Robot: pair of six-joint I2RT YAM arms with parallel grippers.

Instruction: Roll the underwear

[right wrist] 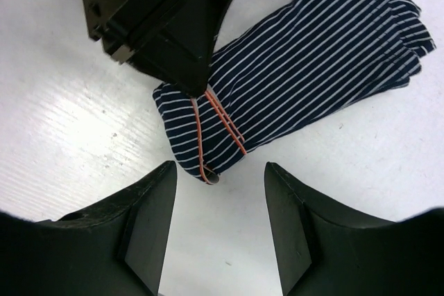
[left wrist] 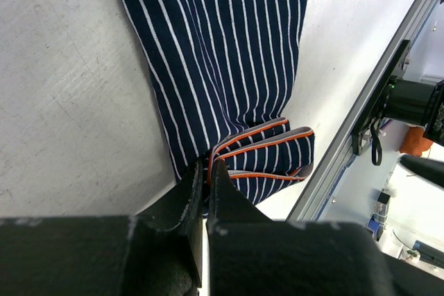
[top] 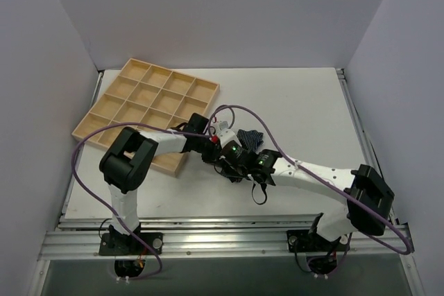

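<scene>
On the top camera the underwear [top: 251, 137] lies on the white bench [top: 298, 102] near the middle of the frame. It sits to the right of the wooden tray [top: 173, 74] that fills the upper left, and it does not touch it. Both arms meet just below and left of the cloth, and they hide part of it from that view.

On the left wrist camera my left hand [left wrist: 205, 171] has its two fingers squeezed almost together at the bottom centre of the frame, pinching the edge of the cloth. The orange-trimmed waistband is folded over there in a few layers. The rest of the navy cloth, with its thin white stripes, runs flat toward the top of the frame.

On the right wrist camera my right hand [right wrist: 218, 171] is open, with its fingers spread wide at the bottom of the frame and nothing between them but the folded waistband end and bare bench. Those fingers don't touch the bench. The underwear stretches as a narrow band from there toward the upper right.
</scene>
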